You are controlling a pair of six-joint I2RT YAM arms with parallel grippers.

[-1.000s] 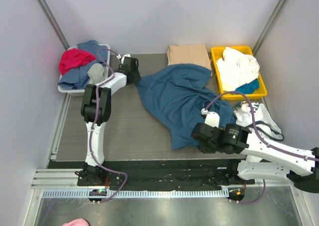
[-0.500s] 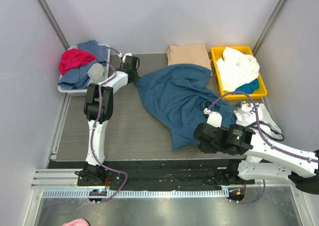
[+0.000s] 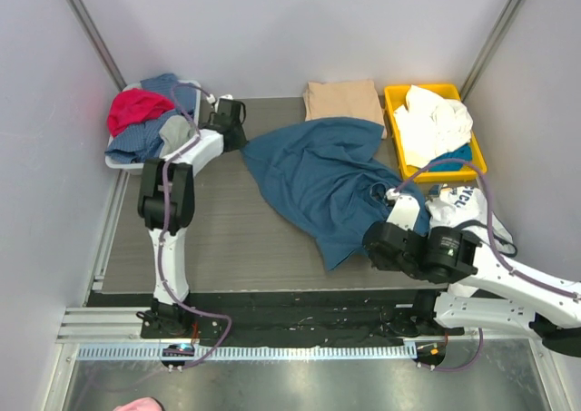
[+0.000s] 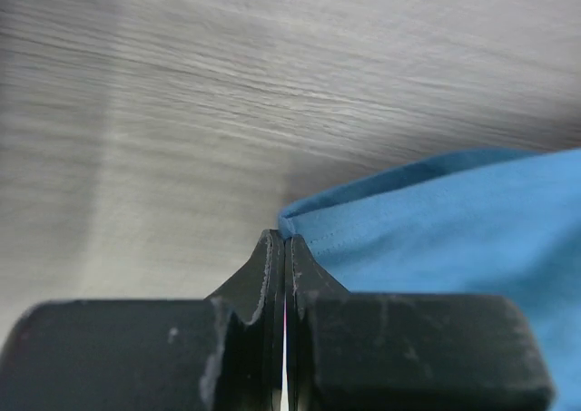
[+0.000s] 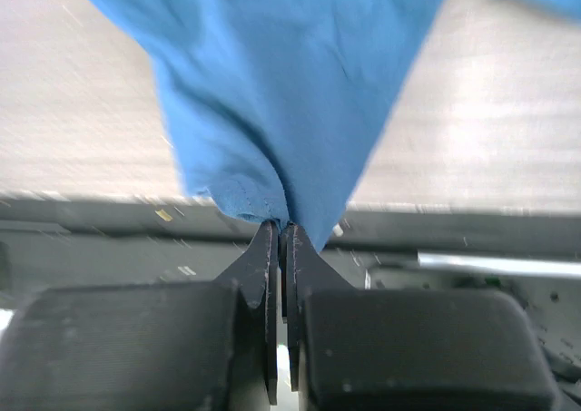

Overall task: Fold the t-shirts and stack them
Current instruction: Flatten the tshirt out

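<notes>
Grip is new: our left gripper (image 4: pixel 286 240) now pinches the teal t-shirt (image 3: pixel 318 180) at ten o'clock, right gripper (image 5: pixel 280 226) pinches its five o'clock hem; we may spread it.

top camera overhead, wide; both wrist cameras close, sharing teal-blue shirt (image 3: pixel 318 180).

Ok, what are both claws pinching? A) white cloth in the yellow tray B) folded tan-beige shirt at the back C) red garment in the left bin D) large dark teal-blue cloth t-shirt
D: the left claw is shut on a corner of the large dark teal-blue cloth t-shirt, the right claw on its bunched edge.
</notes>
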